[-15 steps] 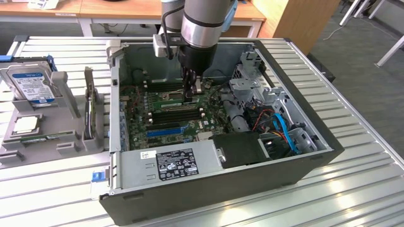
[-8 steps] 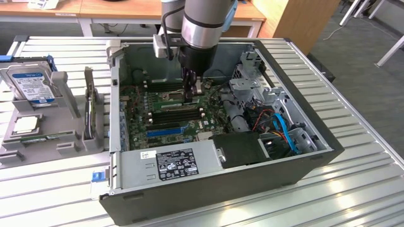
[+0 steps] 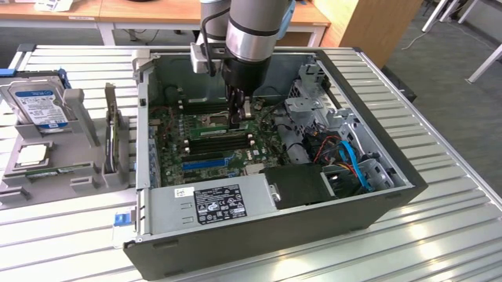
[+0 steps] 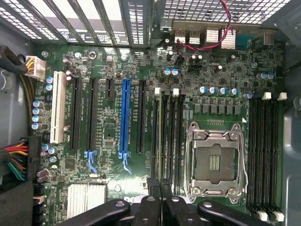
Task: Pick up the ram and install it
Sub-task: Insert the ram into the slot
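The ram (image 3: 216, 130) is a narrow green stick held on edge above the memory slots of the motherboard (image 3: 168, 147), inside the open computer case. In the wrist view the ram (image 4: 158, 136) shows edge-on as a thin strip over the memory slots. My gripper (image 3: 243, 120) reaches straight down into the case over the stick's end on the exterior view's right. Its two black fingers (image 4: 153, 195) stand close together on the stick's top edge, so the gripper (image 4: 160, 188) is shut on it.
The empty processor socket (image 4: 215, 162) lies beside the slots. The case's power supply (image 3: 211, 202), drive cage (image 3: 314, 106) and cables (image 3: 349, 158) hem the board in. On the exterior view's left, a grey holder (image 3: 86, 179) carries a hard drive (image 3: 35, 106), an expansion card (image 3: 110, 138) and a processor chip (image 3: 32, 154).
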Robot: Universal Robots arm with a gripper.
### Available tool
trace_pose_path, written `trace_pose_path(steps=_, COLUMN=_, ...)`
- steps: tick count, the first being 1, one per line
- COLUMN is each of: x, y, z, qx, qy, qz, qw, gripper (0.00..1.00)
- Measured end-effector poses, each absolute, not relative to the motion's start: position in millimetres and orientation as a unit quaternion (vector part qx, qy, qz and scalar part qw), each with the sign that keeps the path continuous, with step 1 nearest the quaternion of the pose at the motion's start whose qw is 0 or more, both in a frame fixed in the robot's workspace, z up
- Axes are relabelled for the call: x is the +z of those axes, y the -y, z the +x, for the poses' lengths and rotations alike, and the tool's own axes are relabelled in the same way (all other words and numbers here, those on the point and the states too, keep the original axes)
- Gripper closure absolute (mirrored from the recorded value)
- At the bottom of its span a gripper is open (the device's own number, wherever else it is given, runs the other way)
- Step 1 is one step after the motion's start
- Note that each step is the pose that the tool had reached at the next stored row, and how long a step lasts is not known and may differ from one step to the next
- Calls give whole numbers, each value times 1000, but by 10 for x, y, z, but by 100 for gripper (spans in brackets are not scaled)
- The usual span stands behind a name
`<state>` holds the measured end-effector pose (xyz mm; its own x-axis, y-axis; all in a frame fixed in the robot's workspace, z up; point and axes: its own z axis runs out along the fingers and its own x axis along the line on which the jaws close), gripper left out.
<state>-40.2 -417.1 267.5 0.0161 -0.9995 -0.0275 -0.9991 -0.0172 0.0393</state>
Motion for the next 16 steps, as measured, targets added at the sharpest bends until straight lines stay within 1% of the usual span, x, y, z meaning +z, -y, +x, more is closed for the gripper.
trace_pose_path(steps=16, x=2674, y=4171, z=-402, qx=-24, qy=713, qz=701, qw=4, gripper=89)
